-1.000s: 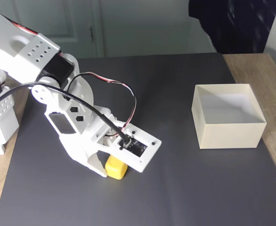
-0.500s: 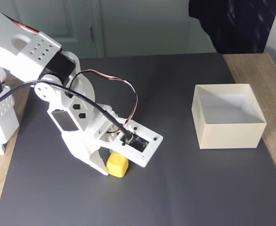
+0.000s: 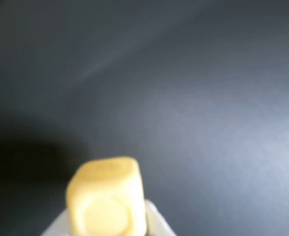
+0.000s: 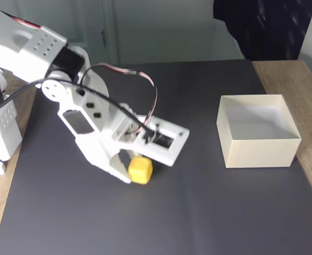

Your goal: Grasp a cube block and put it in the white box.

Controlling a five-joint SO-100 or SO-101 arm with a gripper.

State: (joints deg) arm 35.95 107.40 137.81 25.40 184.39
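The wrist view is soft and out of focus, the cube (image 3: 107, 199) blurred, with a dark shadow at lower left. The fixed view is evenly bright and fairly sharp, with pale glare on the mat (image 4: 198, 212).

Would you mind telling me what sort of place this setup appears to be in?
Probably a room at home or a small office: a wooden table under a dark mat, a white panelled door behind, dark fabric hanging nearby.

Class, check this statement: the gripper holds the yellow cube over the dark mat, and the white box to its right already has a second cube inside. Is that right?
Not quite. The fixed view shows the white box empty, with no second cube inside. The rest holds: the gripper has the yellow cube over the dark mat, left of the box.
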